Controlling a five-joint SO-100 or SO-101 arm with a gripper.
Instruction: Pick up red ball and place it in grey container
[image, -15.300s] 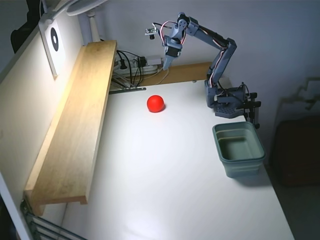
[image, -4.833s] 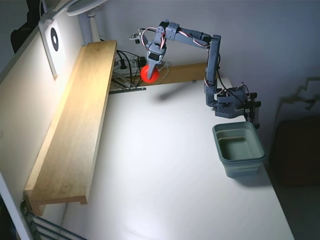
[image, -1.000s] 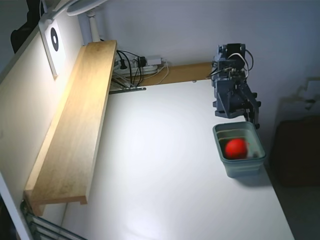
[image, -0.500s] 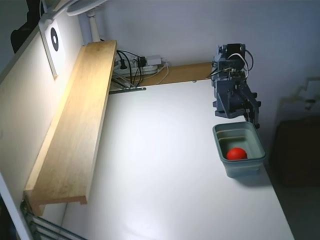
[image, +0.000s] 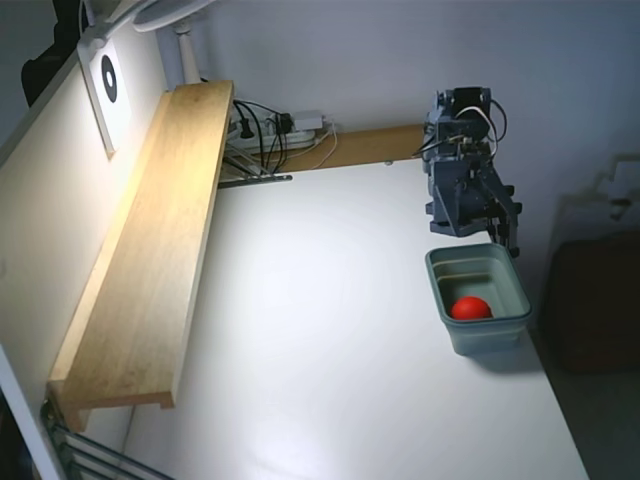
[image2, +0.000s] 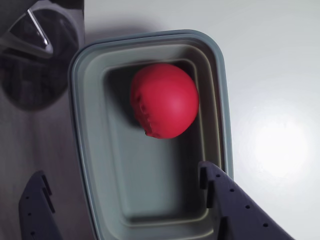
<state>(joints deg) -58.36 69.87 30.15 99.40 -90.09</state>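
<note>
The red ball (image2: 164, 100) sits on the floor of the grey container (image2: 150, 227) at the right of the white bench (image: 330, 350), fingers (image2: 125, 192) spread empty above its rim, the placing apparently done and only withdrawal left.

red ball (image2: 164, 100): plain bright red | grey container (image2: 150, 200): grey-green (rim paler) | table (image: 330, 350): white | shelf (image: 150, 260): light wood | gripper (image2: 122, 197): dark blue-grey | card (image: 108, 85): white, black ring
</note>
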